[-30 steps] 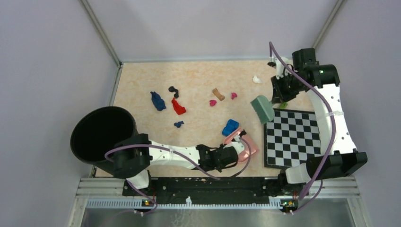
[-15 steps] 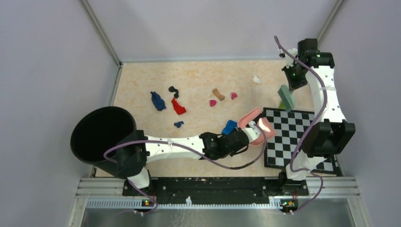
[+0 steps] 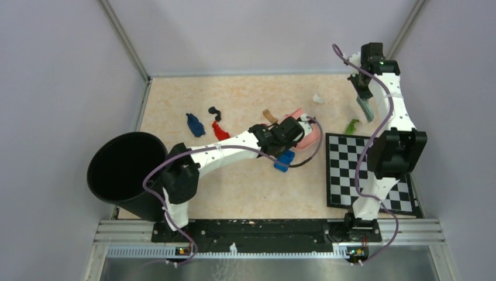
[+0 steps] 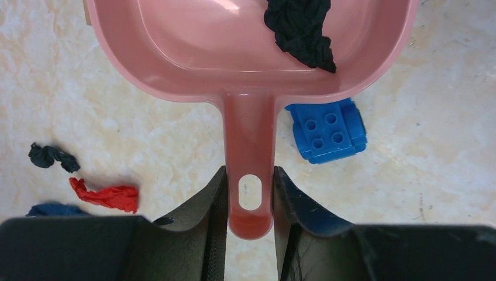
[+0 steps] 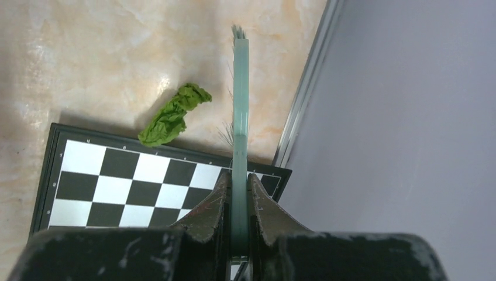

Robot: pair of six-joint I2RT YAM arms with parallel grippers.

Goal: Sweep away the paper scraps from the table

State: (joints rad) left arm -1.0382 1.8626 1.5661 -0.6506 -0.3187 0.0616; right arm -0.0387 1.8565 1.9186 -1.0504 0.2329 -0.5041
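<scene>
Left claw (image 4: 250, 175) gripping pink dustpan (image 4: 193, 47) handle; one black scrap (image 4: 301, 29) lying inside. Right claw (image 5: 238, 181) clamping brush (image 5: 240, 88). Most paper scraps (image 3: 220, 132) lying unswept on worktop (image 3: 245, 187).

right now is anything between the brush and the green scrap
Nothing visible. Bare table separates the brush in the right gripper from the green scrap; the chequered board lies beside the scrap, not between.

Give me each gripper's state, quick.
Left gripper: closed on the pink dustpan, by its handle.
Right gripper: closed on the pale green brush.
</scene>
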